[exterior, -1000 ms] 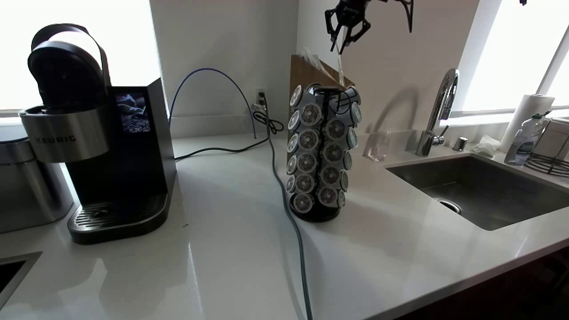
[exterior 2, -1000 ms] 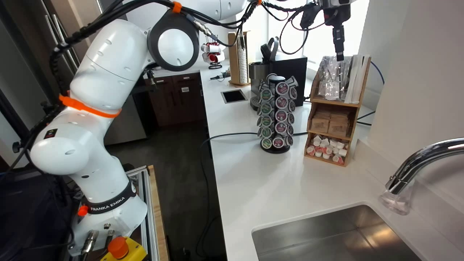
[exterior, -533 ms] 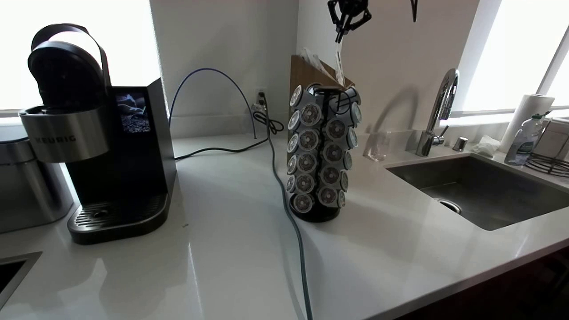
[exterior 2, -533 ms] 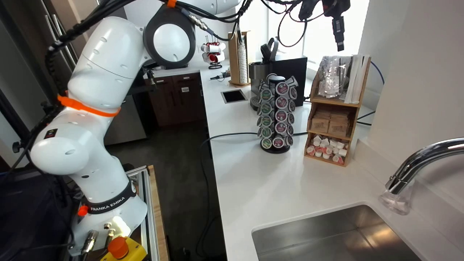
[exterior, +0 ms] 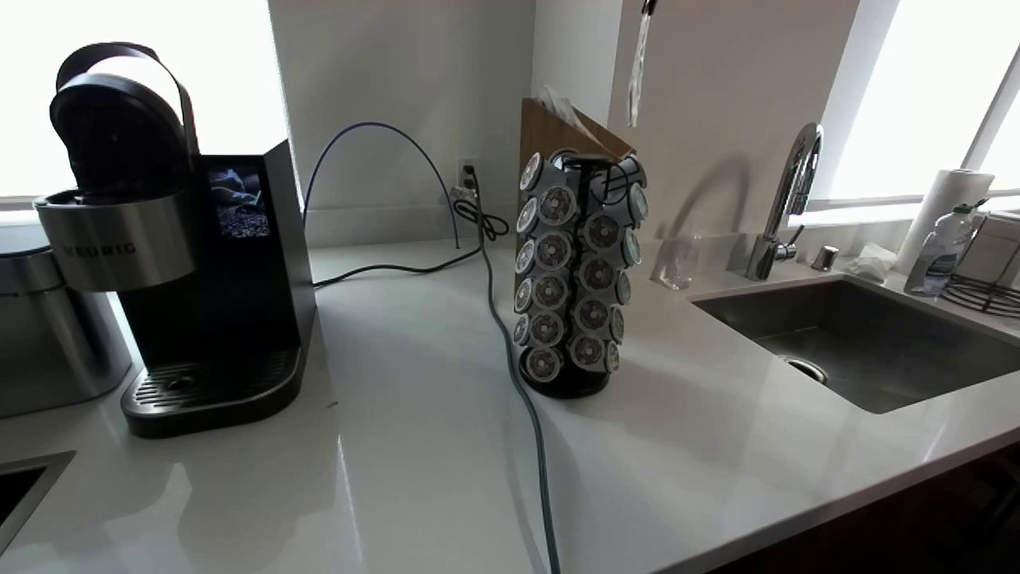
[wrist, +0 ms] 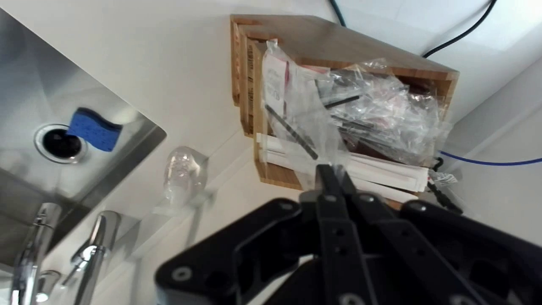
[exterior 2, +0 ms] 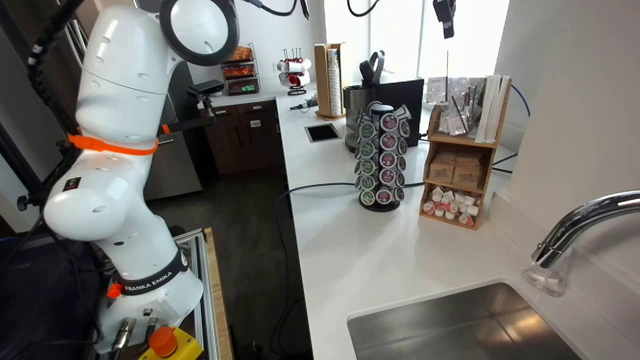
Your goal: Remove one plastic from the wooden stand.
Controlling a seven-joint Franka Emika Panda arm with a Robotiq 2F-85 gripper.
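The wooden stand [exterior 2: 462, 141] is a tiered brown organizer with clear plastic packets in its top compartment; it shows behind the pod rack in an exterior view [exterior: 558, 127] and from above in the wrist view [wrist: 338, 38]. My gripper [wrist: 332, 169] is shut on the top end of one clear plastic packet [wrist: 313, 114], with a black stick and white paper inside. The packet hangs down from the fingertips [exterior: 649, 6] above the stand in an exterior view [exterior: 637, 72]. In an exterior view, only one finger [exterior 2: 448, 36] shows at the top.
A pod rack [exterior: 578, 263] stands close to the wooden stand and also shows in an exterior view [exterior 2: 382, 155]. A black coffee machine [exterior: 231, 319] stands farther along the counter. A sink [exterior 2: 430, 305] and faucet [exterior 2: 580, 225] lie on the other side. A cord [exterior: 526, 383] crosses the counter.
The fingers were apart around the packet's top, then closed on it. The gripper has since risen, lifting the packet up off the stand, and has mostly left the top of both exterior views.
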